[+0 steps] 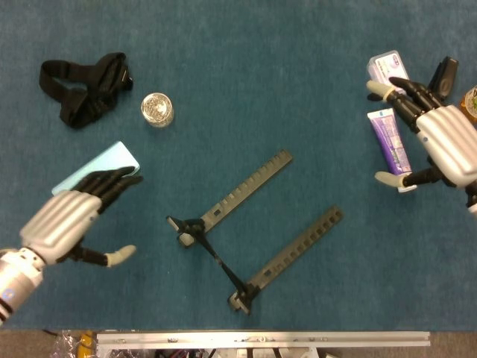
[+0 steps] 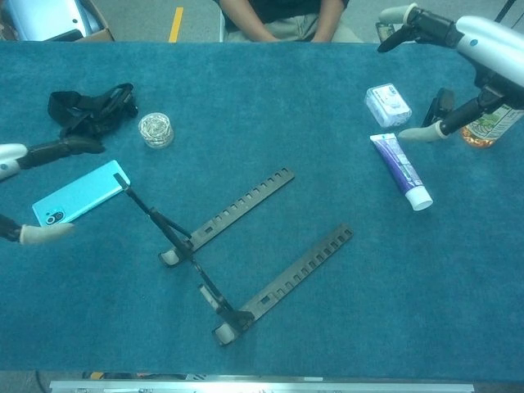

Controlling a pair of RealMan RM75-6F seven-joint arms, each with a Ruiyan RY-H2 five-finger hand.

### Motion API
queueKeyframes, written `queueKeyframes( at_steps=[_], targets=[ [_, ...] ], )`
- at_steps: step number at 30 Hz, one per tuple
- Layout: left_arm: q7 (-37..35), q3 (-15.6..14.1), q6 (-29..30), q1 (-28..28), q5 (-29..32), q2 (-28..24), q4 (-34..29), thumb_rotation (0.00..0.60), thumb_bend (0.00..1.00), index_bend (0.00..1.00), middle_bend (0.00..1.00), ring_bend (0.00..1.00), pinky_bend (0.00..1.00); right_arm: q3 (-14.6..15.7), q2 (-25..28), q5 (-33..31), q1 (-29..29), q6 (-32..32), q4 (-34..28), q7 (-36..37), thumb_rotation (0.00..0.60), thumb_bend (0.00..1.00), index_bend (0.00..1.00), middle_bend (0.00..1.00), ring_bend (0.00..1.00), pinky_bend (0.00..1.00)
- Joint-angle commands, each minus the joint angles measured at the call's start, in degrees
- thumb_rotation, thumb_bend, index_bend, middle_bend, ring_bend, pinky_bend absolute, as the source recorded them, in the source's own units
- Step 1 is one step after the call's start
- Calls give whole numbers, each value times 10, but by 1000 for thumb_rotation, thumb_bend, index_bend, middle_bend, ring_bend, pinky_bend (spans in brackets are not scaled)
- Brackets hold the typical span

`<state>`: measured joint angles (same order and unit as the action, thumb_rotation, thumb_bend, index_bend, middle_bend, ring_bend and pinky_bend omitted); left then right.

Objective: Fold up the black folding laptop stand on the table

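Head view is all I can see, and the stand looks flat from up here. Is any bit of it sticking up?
Observer: Yes. In the chest view a thin strut of the laptop stand slants up from its hinge and ends by the phone's corner.
Operator: My left hand hides the phone. Is it touching it?
Observer: I cannot tell. The chest view shows the whole phone, with the left hand's fingers behind it and its thumb in front.
Operator: What's the orange thing at the right edge?
Observer: A labelled bottle, next to the right hand's thumb.
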<state>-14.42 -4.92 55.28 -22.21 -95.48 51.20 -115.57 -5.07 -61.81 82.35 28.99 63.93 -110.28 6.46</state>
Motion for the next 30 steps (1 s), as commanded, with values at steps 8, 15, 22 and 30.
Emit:
queueKeyframes(
  at_steps=[8, 15, 22, 30],
  targets=[
    [-23, 23, -36, -50, 17, 60, -1, 401, 258, 0, 0, 0, 33, -9, -3, -7, -2, -5, 17, 34, 600, 2, 0, 195, 19, 91],
    [24, 48, -41, -68, 63, 121, 27, 401, 258, 0, 0, 0, 33, -10, -1, -3, -8, -2, 26, 55, 600, 1, 0, 195, 20, 91],
    [59, 77, -56, -97, 116, 168, 51, 407, 258, 0, 0, 0, 32, -10, -1, 2, -15, 4, 34, 68, 600, 2, 0, 195, 19, 91],
    [94, 101, -91, -138, 178, 209, 74, 413, 257, 0, 0, 0, 33, -12, -2, 5, -21, 11, 39, 84, 600, 3, 0, 195, 19, 91]
  ],
)
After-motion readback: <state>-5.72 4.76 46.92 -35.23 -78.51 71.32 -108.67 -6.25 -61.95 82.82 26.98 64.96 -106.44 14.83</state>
